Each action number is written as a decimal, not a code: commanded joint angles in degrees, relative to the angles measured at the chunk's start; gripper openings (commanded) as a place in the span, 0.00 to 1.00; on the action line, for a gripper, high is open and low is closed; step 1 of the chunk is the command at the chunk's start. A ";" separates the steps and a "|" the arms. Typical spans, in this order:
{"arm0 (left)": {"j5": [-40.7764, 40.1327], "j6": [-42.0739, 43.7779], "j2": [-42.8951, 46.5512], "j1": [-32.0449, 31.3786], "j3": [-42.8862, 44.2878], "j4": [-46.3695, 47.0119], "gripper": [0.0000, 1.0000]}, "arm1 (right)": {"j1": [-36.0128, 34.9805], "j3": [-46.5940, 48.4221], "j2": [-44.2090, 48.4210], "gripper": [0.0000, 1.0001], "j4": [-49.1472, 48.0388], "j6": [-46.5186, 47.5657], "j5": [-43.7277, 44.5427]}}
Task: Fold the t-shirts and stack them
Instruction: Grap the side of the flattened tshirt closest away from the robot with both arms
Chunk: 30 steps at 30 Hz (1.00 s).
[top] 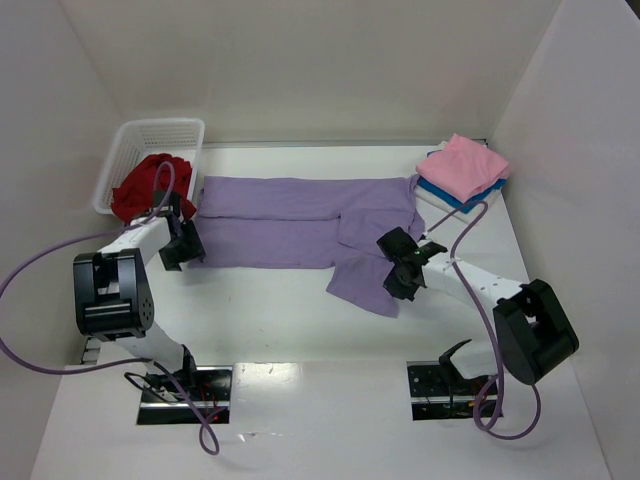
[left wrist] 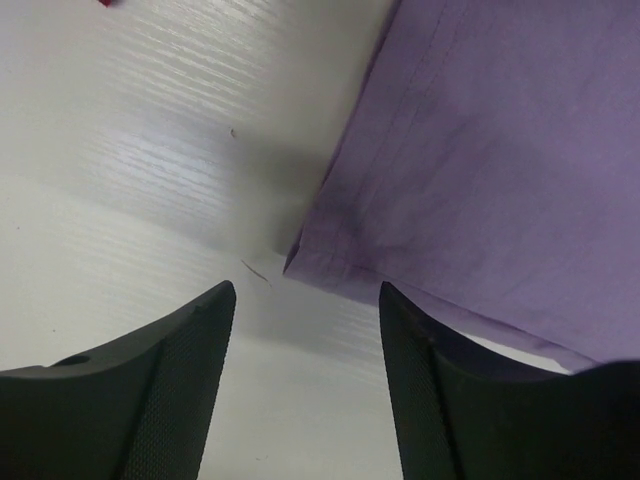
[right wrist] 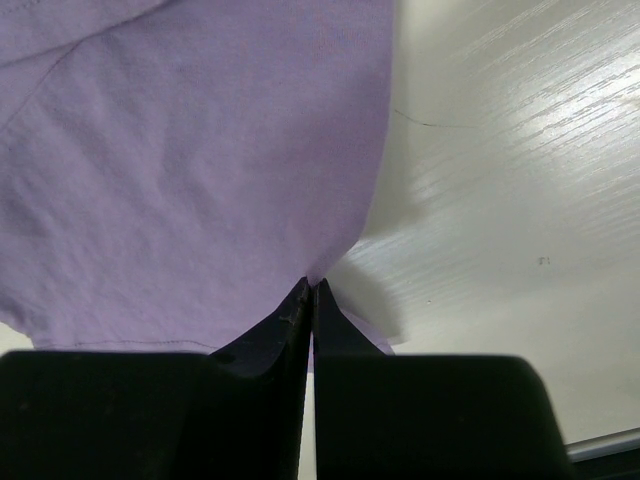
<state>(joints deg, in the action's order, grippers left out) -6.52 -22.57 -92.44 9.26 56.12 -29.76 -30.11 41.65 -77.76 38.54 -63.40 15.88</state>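
- Lavender t-shirt [top: 300,225] lies partly folded on the table [top: 300,330]. Its hem corner is seen in the left wrist view just ahead of the left gripper [left wrist: 305,295], whose jaws are parted and hold nothing.
- Its sleeve edge is pinched between the closed jaws of the right gripper [right wrist: 312,292], as is confirmed only by the right wrist view.
- Only from above are the deep red t-shirt [top: 150,185] in the basket [top: 160,130], beyond the left jaws, and the pink t-shirt [top: 465,165], stacked on the bright blue t-shirt [top: 450,196] beyond the right jaws, shown.
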 commanded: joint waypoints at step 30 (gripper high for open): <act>-1.20 1.03 1.82 -0.82 1.72 1.19 0.76 | 0.31 3.09 5.60 0.00 0.39 0.55 1.09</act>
<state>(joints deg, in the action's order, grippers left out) -5.98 -22.26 -93.60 8.91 56.64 -28.80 -30.09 43.22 -73.45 38.76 -63.05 15.86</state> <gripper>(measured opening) 0.674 0.008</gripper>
